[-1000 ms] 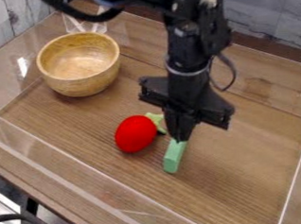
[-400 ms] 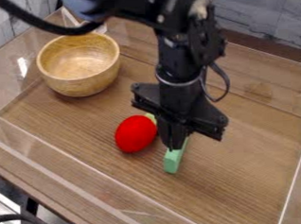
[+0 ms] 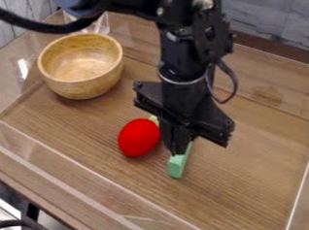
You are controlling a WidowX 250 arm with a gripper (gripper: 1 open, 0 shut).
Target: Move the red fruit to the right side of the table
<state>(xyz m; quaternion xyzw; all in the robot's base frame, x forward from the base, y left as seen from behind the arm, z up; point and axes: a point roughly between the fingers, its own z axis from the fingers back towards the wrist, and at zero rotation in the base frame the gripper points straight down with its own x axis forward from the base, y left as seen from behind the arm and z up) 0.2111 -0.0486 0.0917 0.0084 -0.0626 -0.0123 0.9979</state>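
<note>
The jaws point straight down at the end of the black arm and are drawn fully together over the upper end of a light-green bar, without holding it. The bar's lower end shows below them, resting on the surface. The black fingers show below the wide cross-piece of the gripper and cover the bar's upper end, so only the lower green end of the bar shows.

Just to the left of the jaws, as the camera sees it, lies the red fruit, resting on the surface and not held. Its pale green leafy top points toward the jaws and is partly covered by the black gripper body, so whether the two touch is unclear. The fruit sits near the middle of the surface, close beside the green bar but apart from it.

Farther from the jaws, up and to the left in the picture, a wooden bowl stands upright, well apart from both the fruit and the bar.

All of this rests on the brown wood-grain surface, whose right part beyond the jaws is bare wood. Low clear walls edge it along the near and left sides.
</note>
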